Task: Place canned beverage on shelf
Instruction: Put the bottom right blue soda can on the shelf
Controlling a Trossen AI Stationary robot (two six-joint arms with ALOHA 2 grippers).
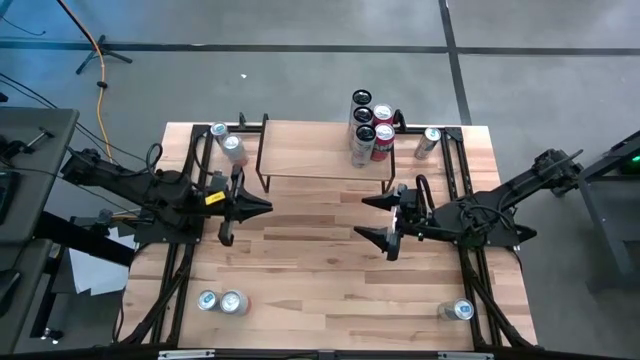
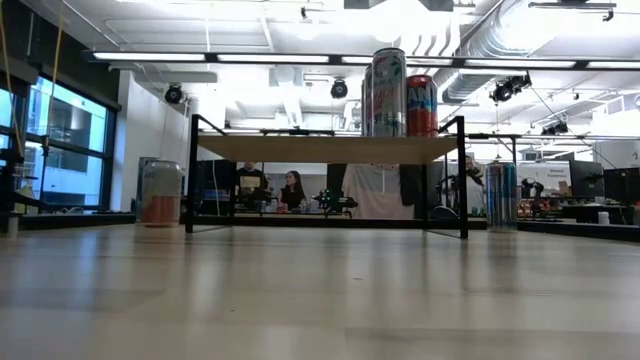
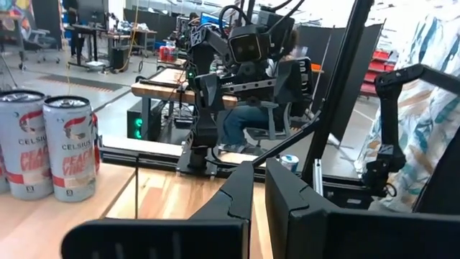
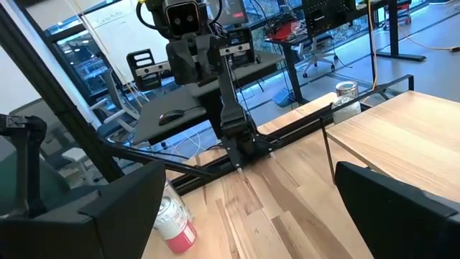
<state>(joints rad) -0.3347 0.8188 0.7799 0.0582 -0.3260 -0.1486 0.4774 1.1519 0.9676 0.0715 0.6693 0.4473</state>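
Note:
The shelf (image 1: 322,157) stands at the table's far middle on thin black legs. Several canned beverages (image 1: 370,128) stand upright on its right end, and they also show in the low view (image 2: 390,92) and the left wrist view (image 3: 68,147). My left gripper (image 1: 264,208) hovers shut and level, left of the table's middle and in front of the shelf's left end. It holds nothing (image 3: 259,198). My right gripper (image 1: 376,218) faces it from the right, open and empty (image 4: 251,216), in front of the shelf's right end.
Loose cans sit on the table at the far left (image 1: 227,142), far right (image 1: 428,142), near left (image 1: 222,301) and near right (image 1: 457,311). They all stand upright. Black rails (image 1: 190,200) run along both table sides. People sit beyond the table (image 2: 290,190).

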